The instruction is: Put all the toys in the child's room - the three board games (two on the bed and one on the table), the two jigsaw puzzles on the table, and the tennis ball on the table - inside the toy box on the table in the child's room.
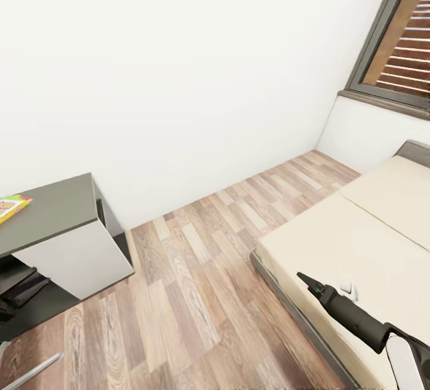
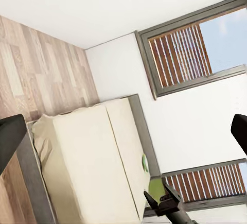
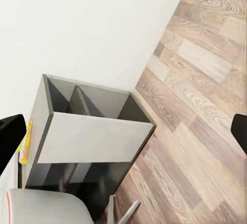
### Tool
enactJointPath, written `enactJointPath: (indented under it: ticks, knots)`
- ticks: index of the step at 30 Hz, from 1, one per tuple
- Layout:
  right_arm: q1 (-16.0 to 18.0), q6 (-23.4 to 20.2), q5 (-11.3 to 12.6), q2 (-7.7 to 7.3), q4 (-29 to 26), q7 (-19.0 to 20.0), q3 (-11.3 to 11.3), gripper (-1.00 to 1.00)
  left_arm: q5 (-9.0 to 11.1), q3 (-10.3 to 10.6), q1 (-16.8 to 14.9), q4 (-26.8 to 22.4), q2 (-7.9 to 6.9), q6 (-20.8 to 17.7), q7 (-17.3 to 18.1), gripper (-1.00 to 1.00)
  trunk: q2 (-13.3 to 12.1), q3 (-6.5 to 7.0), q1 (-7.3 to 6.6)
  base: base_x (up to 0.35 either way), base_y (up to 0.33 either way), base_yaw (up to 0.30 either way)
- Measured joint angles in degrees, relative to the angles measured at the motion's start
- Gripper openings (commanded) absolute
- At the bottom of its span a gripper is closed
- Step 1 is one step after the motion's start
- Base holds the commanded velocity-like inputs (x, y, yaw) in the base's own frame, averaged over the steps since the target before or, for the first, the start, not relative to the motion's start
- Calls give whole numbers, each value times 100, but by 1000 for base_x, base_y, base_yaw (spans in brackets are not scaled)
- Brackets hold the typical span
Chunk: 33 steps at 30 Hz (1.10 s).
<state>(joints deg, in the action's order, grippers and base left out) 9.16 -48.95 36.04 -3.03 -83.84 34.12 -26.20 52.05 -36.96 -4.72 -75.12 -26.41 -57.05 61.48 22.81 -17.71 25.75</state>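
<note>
Lying well left of right claw (image 1: 307,281): board game (image 1: 12,206).

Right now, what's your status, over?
Open and empty: left gripper, right gripper. Colourful game box on dark cabinet, bed opposite. Wood floor between.

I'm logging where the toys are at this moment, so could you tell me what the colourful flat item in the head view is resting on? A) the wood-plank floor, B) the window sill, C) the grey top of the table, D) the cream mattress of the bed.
C: the colourful flat item lies on the grey top of the table, at the picture's left edge.
</note>
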Motion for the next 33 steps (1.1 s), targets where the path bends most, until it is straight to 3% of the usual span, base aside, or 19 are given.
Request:
enactJointPath:
  ticks: [21, 33]
  knots:
    - [0, 9, -1, -6, 198, -2, -9, 100, -11, 28, 0, -2, 5, 1, -15, 100, 0, -129, 0, 0, 0, -220]
    - [0, 9, -8, -6, 205, -9, -9, 100, -230, 18, 0, -2, 5, 2, -14, 100, 0, -205, 0, 0, 0, -214]
